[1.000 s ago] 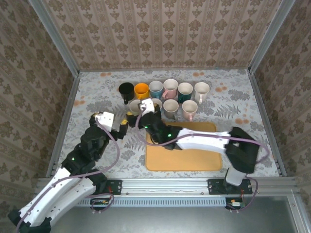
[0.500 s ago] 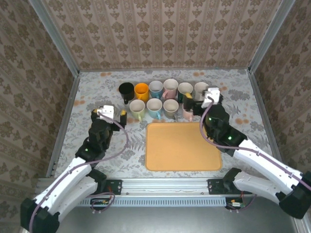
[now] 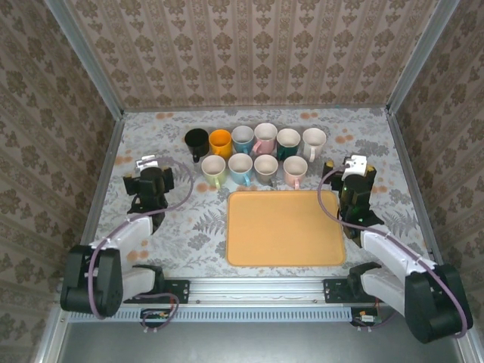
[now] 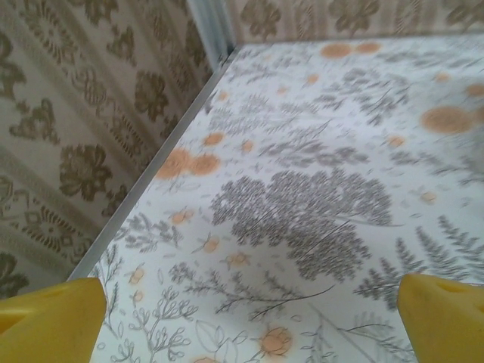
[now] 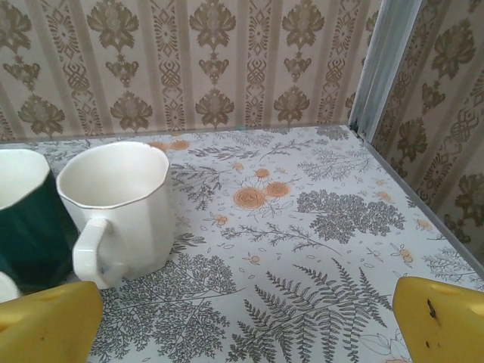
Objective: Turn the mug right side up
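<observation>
Several mugs stand in two rows at the back of the table, all mouth up: black (image 3: 197, 139), orange (image 3: 220, 141), pale green (image 3: 214, 169), pink (image 3: 295, 170) and others. The white mug (image 3: 314, 141) (image 5: 121, 204) and a dark green mug (image 3: 288, 139) (image 5: 23, 227) lie just left of my right gripper's view. My left gripper (image 3: 150, 172) (image 4: 249, 325) rests open over bare tablecloth at the left, well away from the mugs. My right gripper (image 3: 349, 172) (image 5: 246, 325) is open to the right of the pink mug, with nothing between its fingers.
An orange mat (image 3: 286, 227) lies in front of the mugs, between the two arms. Patterned walls with metal rails (image 3: 104, 189) close in the table on the left, back and right. Floral tablecloth (image 3: 189, 219) lies open between the left arm and the mat.
The right arm swung from the front-left mugs across to the right of the mat and folded back. The left arm drew back to the left side. The mugs stand as half a second ago.
</observation>
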